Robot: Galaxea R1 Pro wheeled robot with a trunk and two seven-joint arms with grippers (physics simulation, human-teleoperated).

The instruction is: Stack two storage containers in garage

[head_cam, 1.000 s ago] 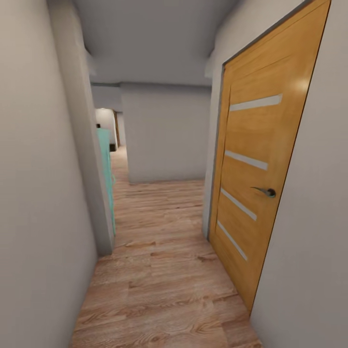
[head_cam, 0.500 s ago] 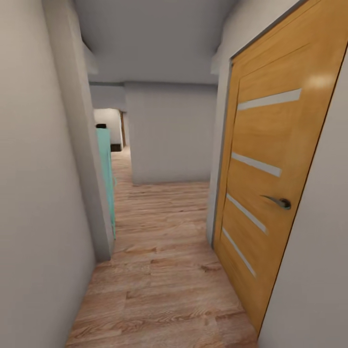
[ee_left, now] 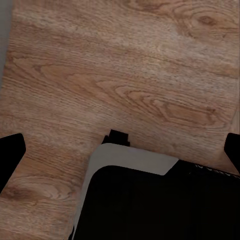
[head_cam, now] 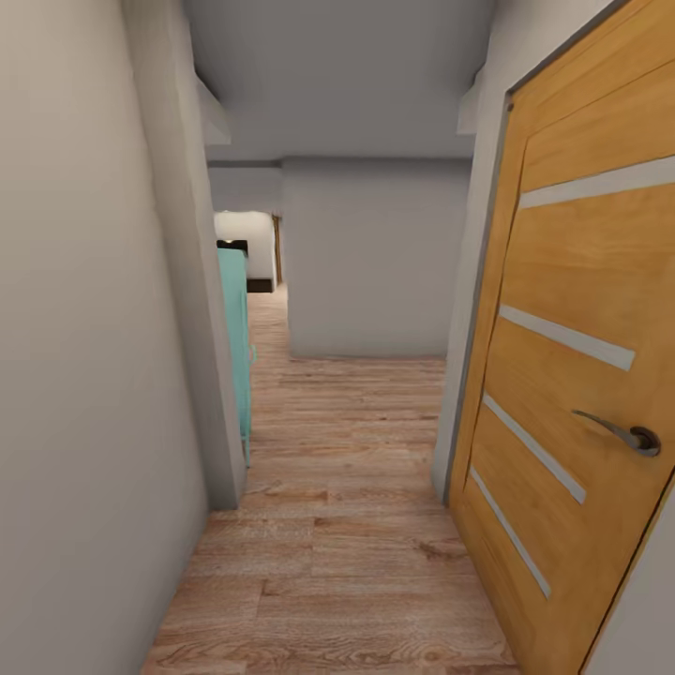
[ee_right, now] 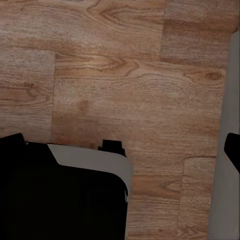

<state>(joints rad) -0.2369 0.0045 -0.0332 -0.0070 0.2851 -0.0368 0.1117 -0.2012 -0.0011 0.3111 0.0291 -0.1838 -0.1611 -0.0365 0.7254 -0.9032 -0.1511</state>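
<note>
Narrow corridor with pale wood-plank flooring [head_cam: 328, 525], closed honey-brown slatted door [head_cam: 581, 375] at right, teal panel [head_cam: 236, 328] at left — both grippers' fingertips spread wide, holding nothing; orange-red tubs unseen

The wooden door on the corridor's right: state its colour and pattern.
Honey-orange wood door with four slanted pale horizontal stripes and a dark metal lever handle; clearest in the head view.
</note>
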